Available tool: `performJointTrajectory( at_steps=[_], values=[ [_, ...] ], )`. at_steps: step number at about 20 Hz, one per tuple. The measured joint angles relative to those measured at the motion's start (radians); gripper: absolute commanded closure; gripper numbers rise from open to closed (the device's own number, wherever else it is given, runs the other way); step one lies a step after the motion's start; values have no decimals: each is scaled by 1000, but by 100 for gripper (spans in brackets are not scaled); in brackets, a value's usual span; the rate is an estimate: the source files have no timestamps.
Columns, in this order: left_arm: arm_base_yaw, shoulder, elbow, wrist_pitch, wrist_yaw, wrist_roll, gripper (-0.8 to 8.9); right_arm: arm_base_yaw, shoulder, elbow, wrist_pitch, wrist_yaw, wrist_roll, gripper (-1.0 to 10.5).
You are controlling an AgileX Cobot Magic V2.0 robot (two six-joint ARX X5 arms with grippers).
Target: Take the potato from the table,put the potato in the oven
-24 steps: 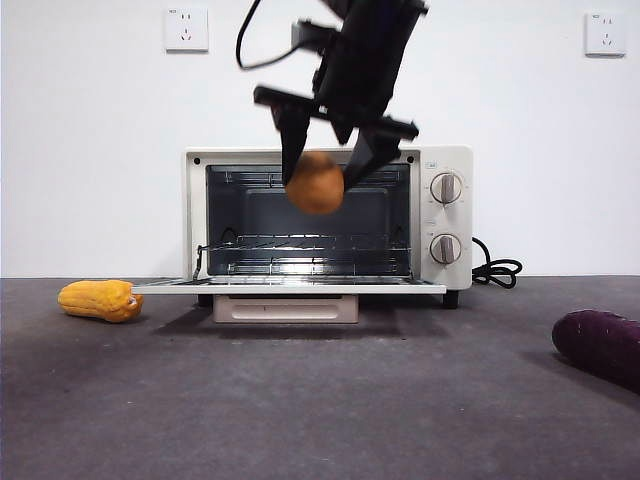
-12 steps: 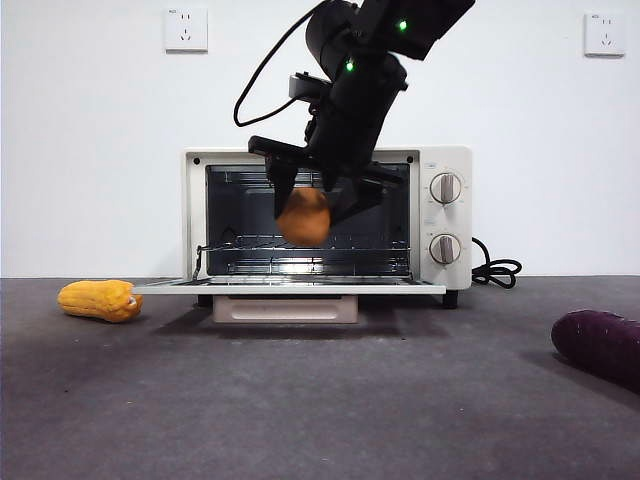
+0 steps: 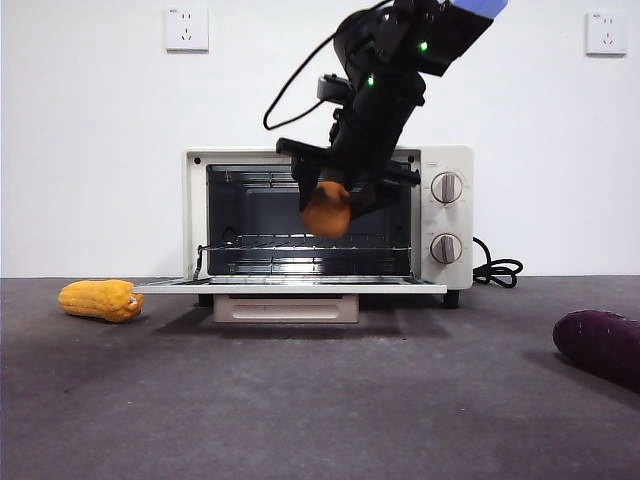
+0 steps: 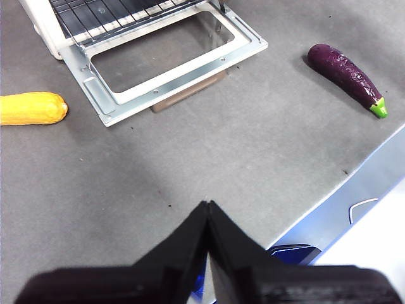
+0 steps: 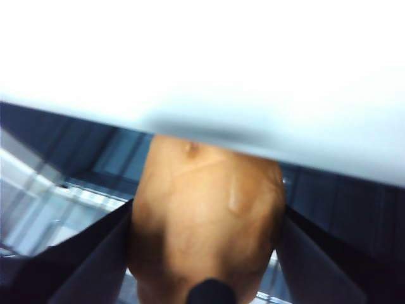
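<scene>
The round orange-brown potato hangs in front of the open mouth of the cream-white oven, above its wire rack. My right gripper is shut on it, reaching down from the upper right. In the right wrist view the potato fills the space between the two dark jaws, with the oven's white top edge covering its upper end. My left gripper is shut with nothing in it, high above the dark grey table. The oven's glass door lies folded down flat.
A bumpy yellow-orange vegetable lies on the table left of the oven door. A dark purple oblong vegetable lies at the right. The oven's black cord curls at its right side. The table's front edge shows in the left wrist view.
My right gripper has carried the potato lower and deeper toward the oven's opening, shifting slightly right over the last half second. The left arm has not moved.
</scene>
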Motion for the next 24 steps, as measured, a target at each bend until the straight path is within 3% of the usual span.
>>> performJointTrajectory(
  at_steps=[5,10,12,16,21,24],
  values=[
    [0,0,0,0,0,0,819,-2,18,2,21,-3,-6,830],
    [0,0,0,0,0,-8,819,-1,22,4,25,-4,-6,593],
    [0,0,0,0,0,-8,819,-1,22,4,25,-15,-6,401],
    [0,18,0,1,0,-8,819,9,29,16,-25,-23,0,391],
    [0,59,0,0,-19,-7,819,29,29,138,-224,-22,2,397],
    [0,78,0,0,-28,-7,819,34,29,212,-418,-22,1,505]
  ],
)
